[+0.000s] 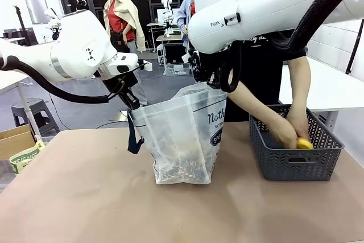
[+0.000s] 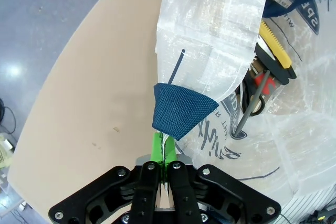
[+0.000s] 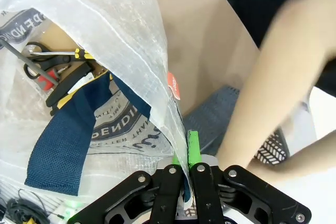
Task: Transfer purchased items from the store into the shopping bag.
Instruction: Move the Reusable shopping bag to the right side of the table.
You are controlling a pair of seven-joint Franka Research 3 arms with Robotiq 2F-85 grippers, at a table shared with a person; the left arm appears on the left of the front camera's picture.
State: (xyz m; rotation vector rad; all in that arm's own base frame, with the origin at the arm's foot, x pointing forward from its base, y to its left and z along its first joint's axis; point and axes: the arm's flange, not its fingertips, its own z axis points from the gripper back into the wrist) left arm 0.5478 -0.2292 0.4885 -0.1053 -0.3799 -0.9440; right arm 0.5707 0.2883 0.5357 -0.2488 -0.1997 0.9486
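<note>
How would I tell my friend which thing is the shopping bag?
Look at the middle of the brown table. The bag stands there, its top edge pinched on each side by the left gripper and the right gripper. It is see-through white with navy straps and black writing, unlike the dark grey basket beside it.

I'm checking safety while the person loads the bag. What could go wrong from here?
The left gripper and right gripper pinch only the thin rim of the shopping bag; the film could slip out once more weight drops in. The person's hand, on a yellow item in the basket, must pass close by the right arm, so a bump seems possible. The pointed tools inside might pierce the film.
</note>
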